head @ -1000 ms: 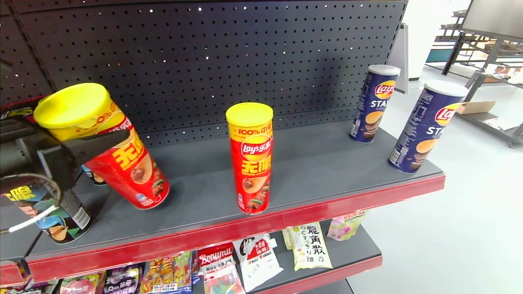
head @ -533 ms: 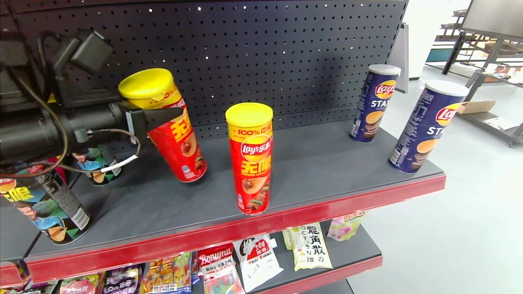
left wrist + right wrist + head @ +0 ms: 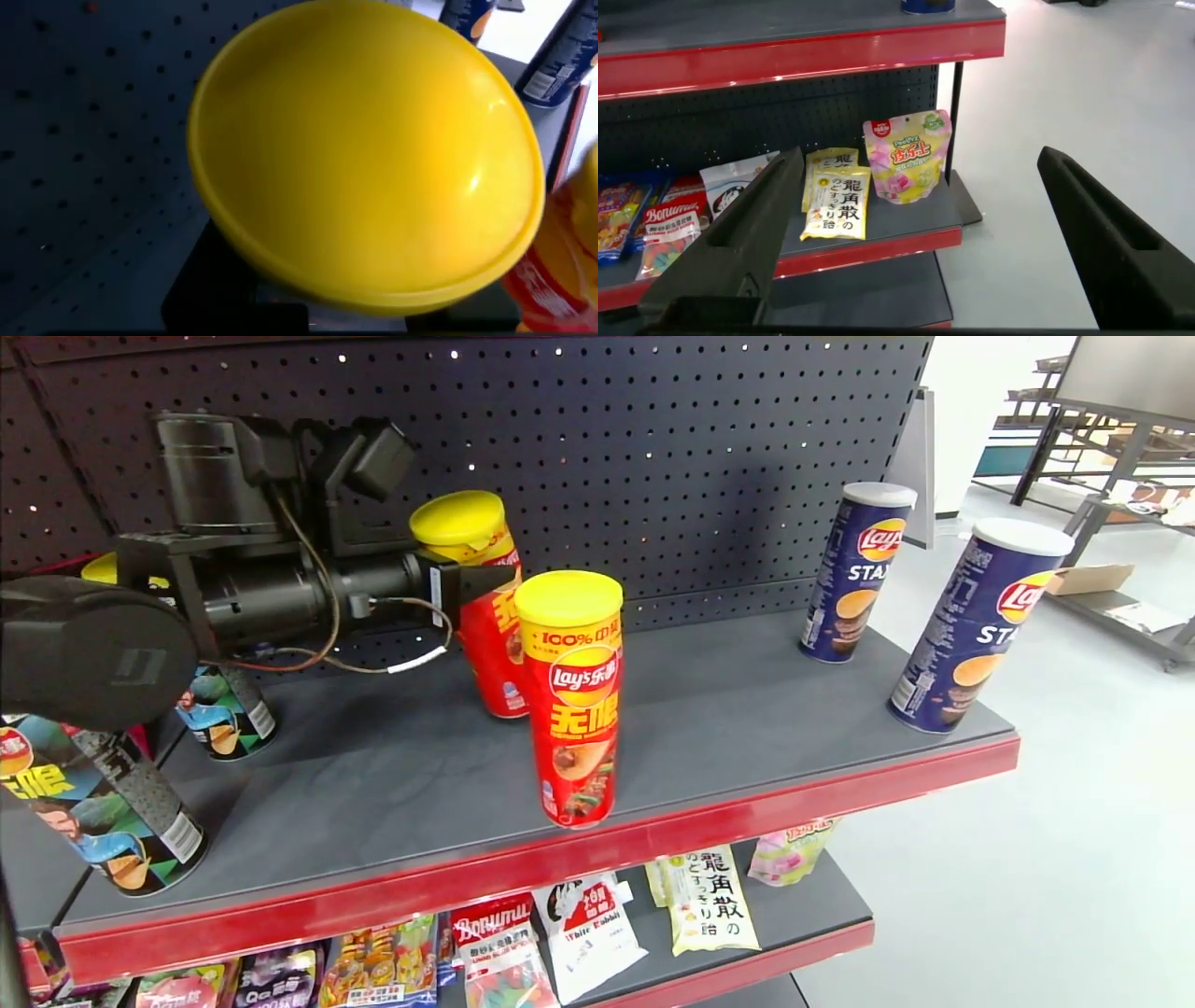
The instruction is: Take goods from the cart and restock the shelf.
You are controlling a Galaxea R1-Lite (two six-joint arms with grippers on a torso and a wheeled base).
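Can (image 3: 485, 653) clamped in left hand (image 3: 471, 581), just before pegboard (image 3: 653, 476) (right hand (image 3: 920, 163) wide open)

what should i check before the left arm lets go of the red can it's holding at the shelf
1. Grip: left gripper shut on the held red can just under its yellow lid: ok.
2. Upright: the can leans: not ok.
3. Base seated flat on the shelf: cannot tell.
4. Gap to the front red can: the two overlap in the head view: cannot tell.
5. Right gripper open, empty, down by the lower shelf, out of the way: ok.
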